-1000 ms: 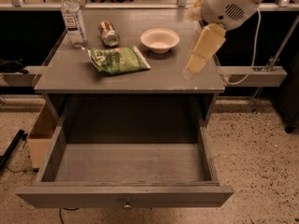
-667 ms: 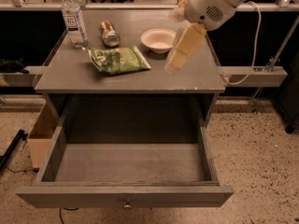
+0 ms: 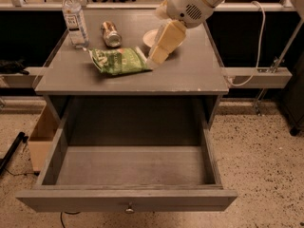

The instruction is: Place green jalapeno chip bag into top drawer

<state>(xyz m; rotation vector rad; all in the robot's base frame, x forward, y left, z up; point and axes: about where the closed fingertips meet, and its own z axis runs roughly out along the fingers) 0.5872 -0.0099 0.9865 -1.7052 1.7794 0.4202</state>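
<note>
The green jalapeno chip bag lies flat on the grey table top, left of centre. The gripper hangs from the white arm coming in from the upper right, its pale fingers pointing down-left, with the tips at the bag's right end. The top drawer is pulled fully open below the table top, and nothing lies inside it. Its front panel has a small round knob at centre.
A clear water bottle stands at the back left of the table top. A metallic can lies on its side beside it. A white bowl sits partly behind the gripper. A cardboard box stands on the floor at left.
The arm has swung left across the table top, from the right side past the bowl to the right end of the chip bag. The bag and drawer have not moved.
</note>
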